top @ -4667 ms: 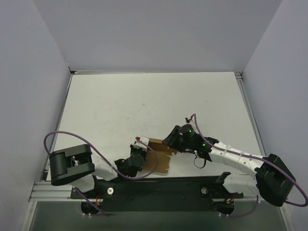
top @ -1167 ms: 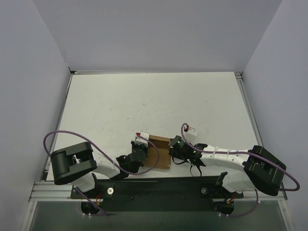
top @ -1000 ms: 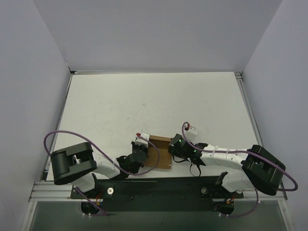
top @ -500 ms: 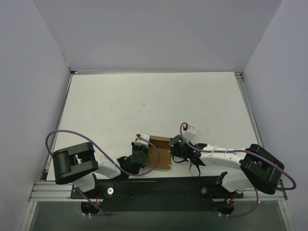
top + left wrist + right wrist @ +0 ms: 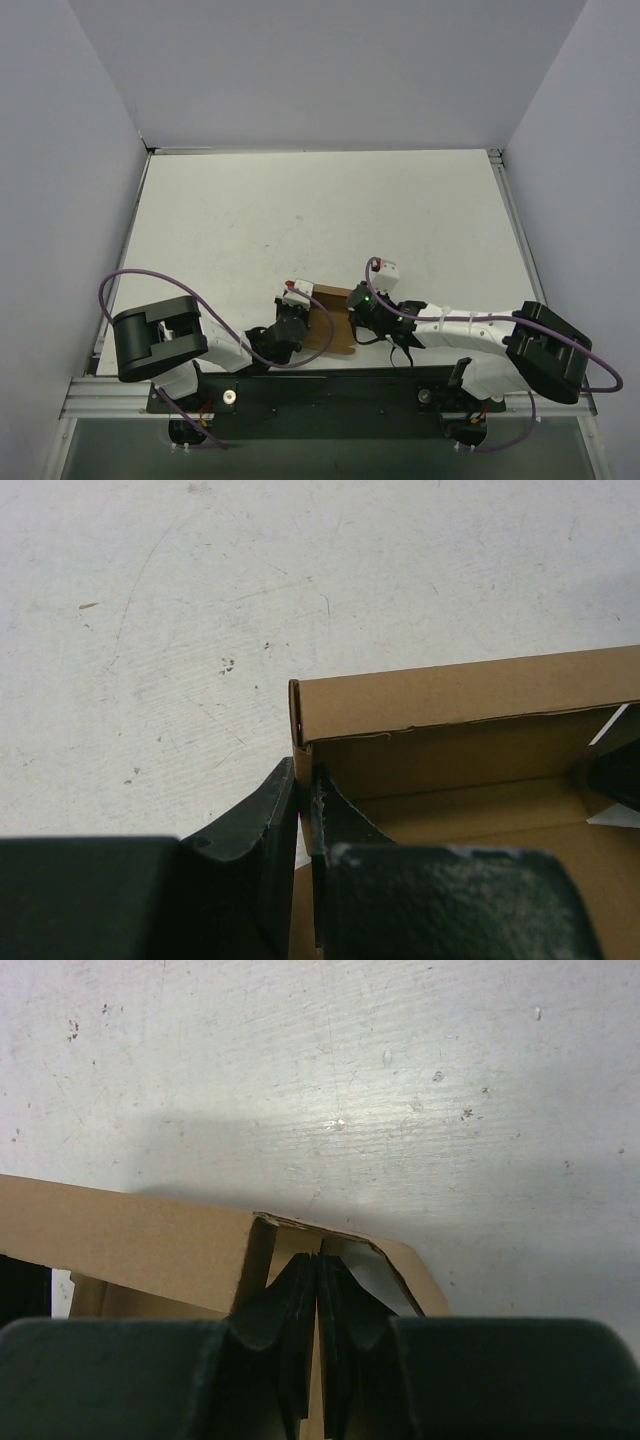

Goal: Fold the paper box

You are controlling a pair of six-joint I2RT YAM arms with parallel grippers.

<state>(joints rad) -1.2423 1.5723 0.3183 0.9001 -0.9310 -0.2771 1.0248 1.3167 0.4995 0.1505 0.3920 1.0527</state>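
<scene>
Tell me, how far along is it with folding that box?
Partway. Done: the box already has its far wall standing, as both wrist views show. In hand: the left gripper pinches the left side wall, and the right gripper is closing on the right corner. Left: the near part looks flat in the top view, and the top is open.

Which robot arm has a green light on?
The right arm: a green light glows on it, next to the paper box. The left arm shows none.

One paper box (image 5: pixel 335 325), one table (image 5: pixel 300 210), two arms (image 5: pixel 222 347).
</scene>
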